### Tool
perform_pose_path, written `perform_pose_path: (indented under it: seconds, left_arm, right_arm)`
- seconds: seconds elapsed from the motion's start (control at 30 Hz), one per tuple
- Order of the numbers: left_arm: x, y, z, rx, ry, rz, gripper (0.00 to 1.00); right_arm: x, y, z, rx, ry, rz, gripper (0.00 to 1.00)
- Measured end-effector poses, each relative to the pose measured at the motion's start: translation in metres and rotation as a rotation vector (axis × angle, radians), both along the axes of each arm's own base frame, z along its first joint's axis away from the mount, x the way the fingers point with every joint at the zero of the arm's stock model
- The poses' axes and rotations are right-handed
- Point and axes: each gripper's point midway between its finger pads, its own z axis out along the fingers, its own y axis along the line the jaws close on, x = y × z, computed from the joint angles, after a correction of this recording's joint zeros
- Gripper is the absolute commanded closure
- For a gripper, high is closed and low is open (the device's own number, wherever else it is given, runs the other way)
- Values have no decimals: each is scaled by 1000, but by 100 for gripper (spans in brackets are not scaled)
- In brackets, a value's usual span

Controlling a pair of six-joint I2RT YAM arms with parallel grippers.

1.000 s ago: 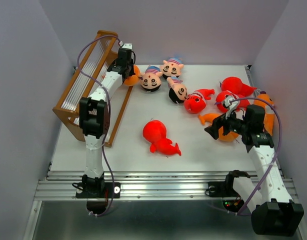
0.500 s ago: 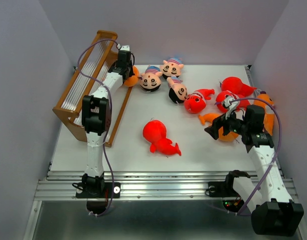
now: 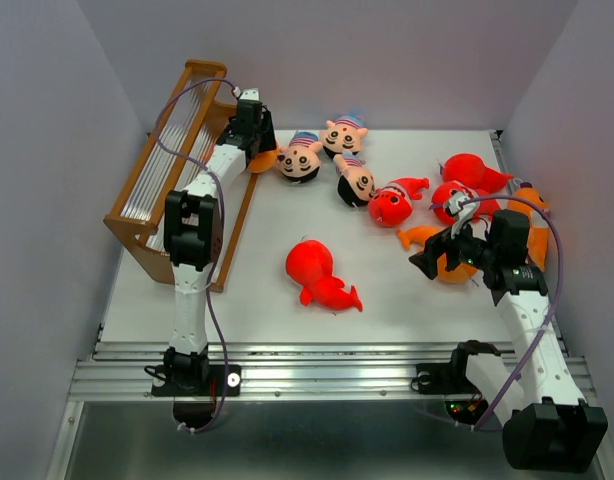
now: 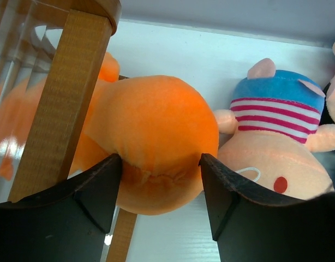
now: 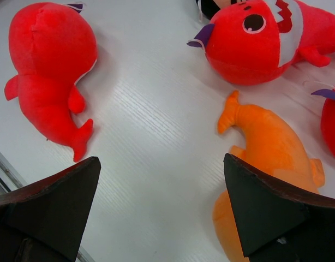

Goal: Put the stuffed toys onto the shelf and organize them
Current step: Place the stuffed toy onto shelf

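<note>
Left hand [image 4: 159, 164] has its black fingers spread fairly wide on either side of a round orange plush [image 4: 156, 114], both touching its fuzzy sides; can't tell if it's actually squeezing. That plush leans on the wood-grain post of the shelf [image 4: 64, 98], whose slats look clear and glossy. A doll with a striped shirt sits just beside it. Right hand [image 5: 161, 164] is wide open, holding nothing, over the white surface [image 3: 407, 300] between a smooth red plush [image 5: 47, 60] and an orange tailed plush [image 5: 265, 142].
</note>
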Motion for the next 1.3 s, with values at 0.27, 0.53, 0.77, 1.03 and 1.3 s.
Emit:
perform_pose_path:
  seconds: [0.27, 0.53, 0.77, 1.03, 1.3]
  left_arm:
    - [-1, -7, 5, -43, 0, -37, 27]
    - [-9, -5, 29, -67, -27, -58, 28]
    - [-14, -5, 41, -74, -47, -65, 33]
    - [-25, -20, 36, -53, -34, -129, 42]
    - [-37, -61, 36, -3, -30, -241, 46]
  right_arm:
    - [0, 0, 0, -2, 0, -2, 0]
    - [0, -1, 1, -4, -6, -4, 0]
    - [0, -1, 1, -6, -9, -5, 0]
    - [0, -1, 1, -7, -10, -4, 0]
    - [0, -1, 1, -8, -11, -4, 0]
